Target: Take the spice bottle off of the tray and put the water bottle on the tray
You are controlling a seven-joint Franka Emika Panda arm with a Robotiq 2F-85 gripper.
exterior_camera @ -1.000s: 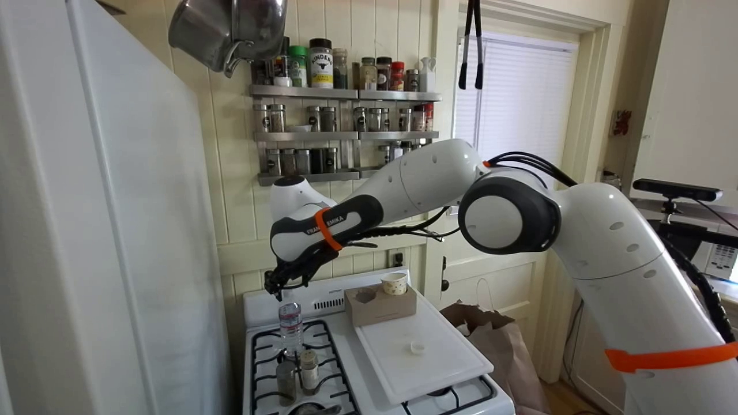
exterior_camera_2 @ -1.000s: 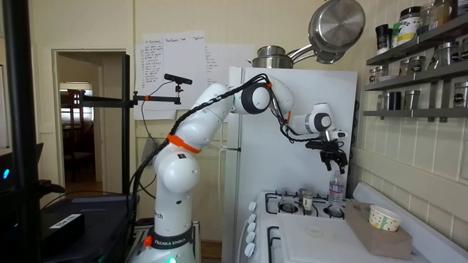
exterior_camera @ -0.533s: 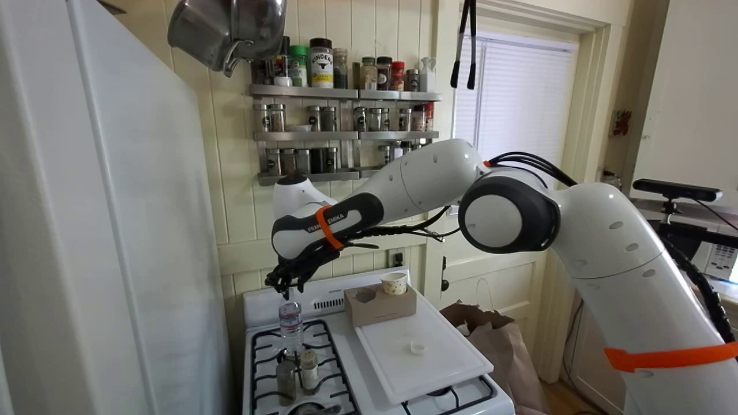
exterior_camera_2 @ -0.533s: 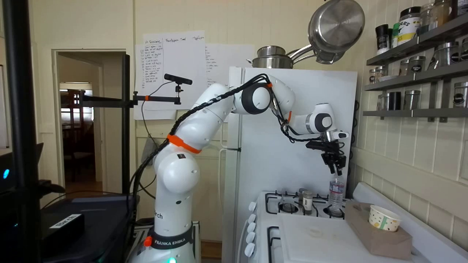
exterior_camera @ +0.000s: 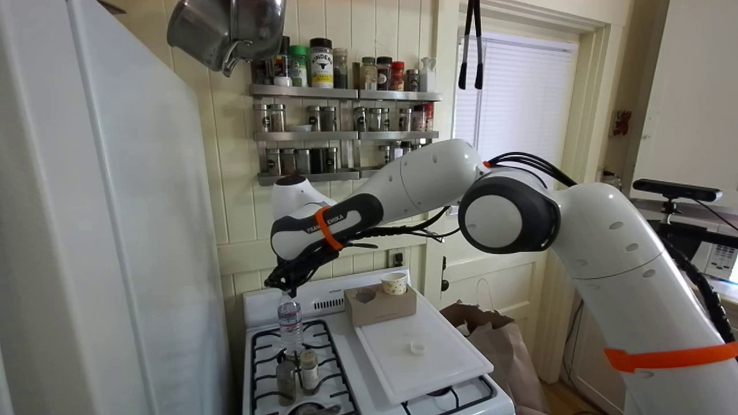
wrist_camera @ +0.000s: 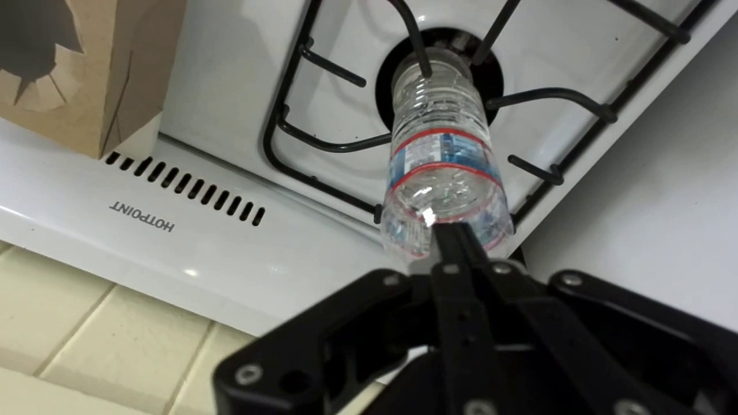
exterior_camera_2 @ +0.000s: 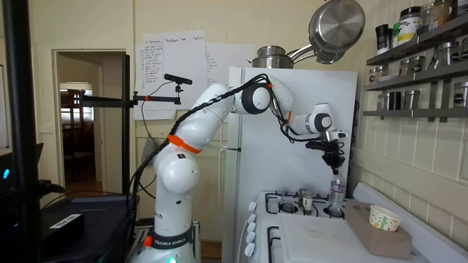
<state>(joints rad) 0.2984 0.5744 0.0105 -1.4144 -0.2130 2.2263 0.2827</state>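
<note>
The clear water bottle (exterior_camera: 290,328), with its red and blue label, stands over a burner (wrist_camera: 493,75) on the stove. It leans slightly in an exterior view (exterior_camera_2: 336,193). At its top is my gripper (wrist_camera: 455,230), pointing down, its two black fingers lying side by side with almost no gap. They hide the bottle's cap and neck in the wrist view, and I see nothing clearly pinched between them. Two small spice bottles stand close together on the grate: a pale-topped spice bottle (exterior_camera: 309,373) and a greyish spice bottle (exterior_camera: 286,381). Beside the grate lies the white tray (exterior_camera: 398,372).
A cardboard box (exterior_camera: 380,311) with a patterned paper cup (exterior_camera: 394,283) stands at the tray's back end. A small clear cup (exterior_camera: 417,347) sits on the tray. The tall white fridge (exterior_camera_2: 292,146) is close beside the arm. Spice shelves (exterior_camera: 305,136) hang on the back wall.
My gripper's fingers have come together from wide apart, at the top of the water bottle. The bottle's top has shifted a little and it now leans slightly. The arm has barely moved.
</note>
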